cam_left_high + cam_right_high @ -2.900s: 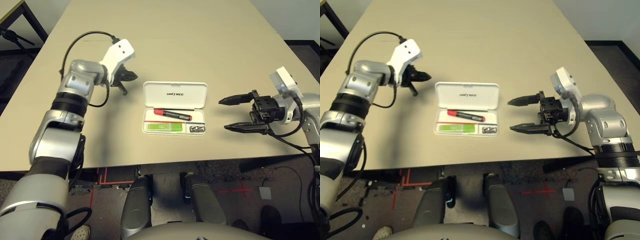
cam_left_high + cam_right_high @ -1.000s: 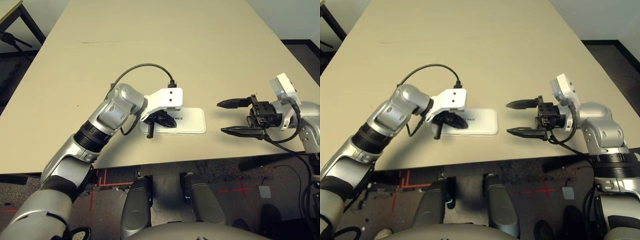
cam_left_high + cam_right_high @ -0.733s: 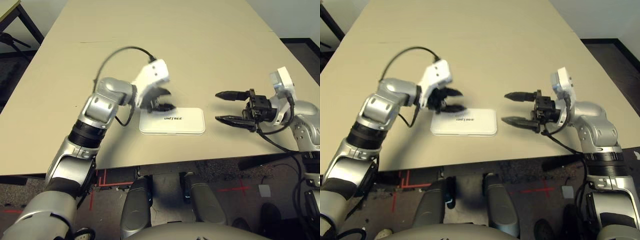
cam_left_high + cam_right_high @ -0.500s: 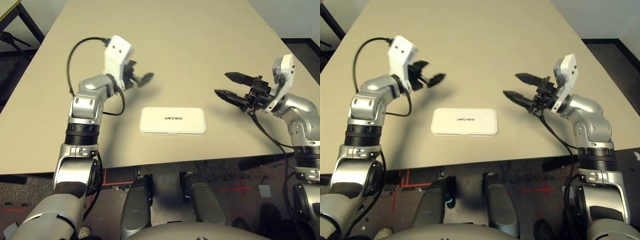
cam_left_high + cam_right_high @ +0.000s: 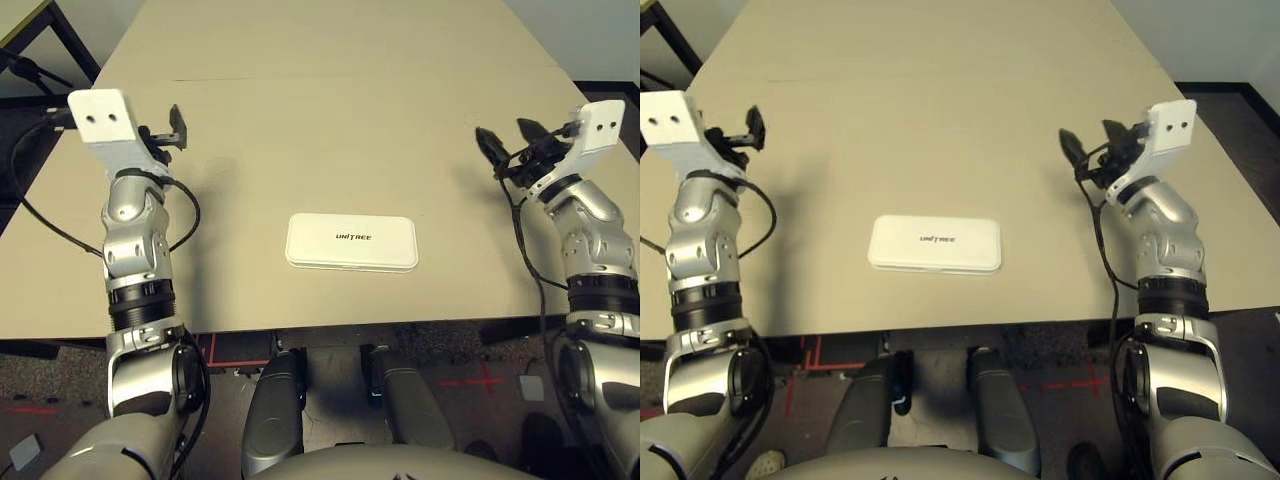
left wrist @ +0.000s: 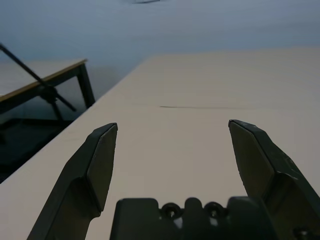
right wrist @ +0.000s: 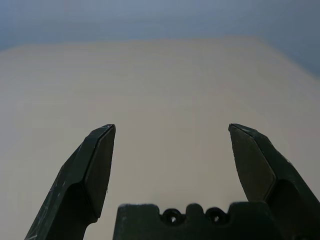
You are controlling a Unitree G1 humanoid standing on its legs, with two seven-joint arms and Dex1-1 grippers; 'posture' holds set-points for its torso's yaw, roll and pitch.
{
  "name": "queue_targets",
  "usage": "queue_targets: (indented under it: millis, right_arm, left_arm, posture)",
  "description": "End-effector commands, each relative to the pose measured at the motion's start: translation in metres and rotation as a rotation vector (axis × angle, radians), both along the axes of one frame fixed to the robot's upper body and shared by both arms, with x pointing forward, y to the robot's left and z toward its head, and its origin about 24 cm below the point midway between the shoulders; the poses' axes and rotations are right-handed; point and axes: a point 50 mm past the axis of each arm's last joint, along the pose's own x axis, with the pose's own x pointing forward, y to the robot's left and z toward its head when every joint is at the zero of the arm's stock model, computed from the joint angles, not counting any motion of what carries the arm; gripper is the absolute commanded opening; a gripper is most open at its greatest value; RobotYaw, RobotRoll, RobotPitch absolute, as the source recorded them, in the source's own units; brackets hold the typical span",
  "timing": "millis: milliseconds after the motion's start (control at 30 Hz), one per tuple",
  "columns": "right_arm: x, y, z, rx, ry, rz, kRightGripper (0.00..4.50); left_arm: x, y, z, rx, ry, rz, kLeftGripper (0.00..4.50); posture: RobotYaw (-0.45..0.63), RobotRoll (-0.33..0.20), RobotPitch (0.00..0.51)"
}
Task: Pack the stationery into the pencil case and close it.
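You have the broad beige table as your largest thing, and the white pencil case lying on it is the landmark for all the rest. Your two silver arms come next in size: the left arm reaches up on the case's left side, well apart from it, and the right arm does the same on the case's right side, with a black cable hanging along each of them

Your left gripper is beyond the case and off to its left, in the air, with its jaws spread wide, a broad gap between the two black fingers and nothing caught in it. Your right gripper is beyond the case and off to its right, its jaws just as widely parted and just as empty, and neither one touches the case

The case itself lies flat near the table's front edge, between your two arms, its long side running along that edge. You can see its lid is down and closed, rounded at the corners, so what it holds inside is hidden from you. Smallest of all is the dark "UNITREE" lettering, which you can read on the top of the case, around the middle of the lid
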Motion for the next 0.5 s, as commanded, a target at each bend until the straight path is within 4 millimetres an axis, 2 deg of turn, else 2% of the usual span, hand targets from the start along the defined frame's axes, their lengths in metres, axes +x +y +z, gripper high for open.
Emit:
queue_targets:
  millis: [33, 300, 500]
  right_arm:
    - [-0.001, -0.015, -0.009, 0.027, 0.016, -0.122, 4.50]
    - [-0.002, -0.031, -0.020, 0.035, 0.048, -0.249, 4.50]
    - [0.000, -0.026, -0.027, 0.037, 0.074, -0.226, 4.50]
  left_arm:
    - [-0.007, 0.004, -0.008, -0.037, -0.014, 0.049, 4.47]
    - [-0.016, 0.016, -0.031, -0.079, 0.048, 0.101, 4.47]
    - [-0.019, 0.017, -0.037, -0.092, 0.066, 0.102, 4.47]
  posture:
    - [-0.05, 0.000, 0.168]
    - [-0.06, 0.000, 0.164]
    - [-0.07, 0.000, 0.162]
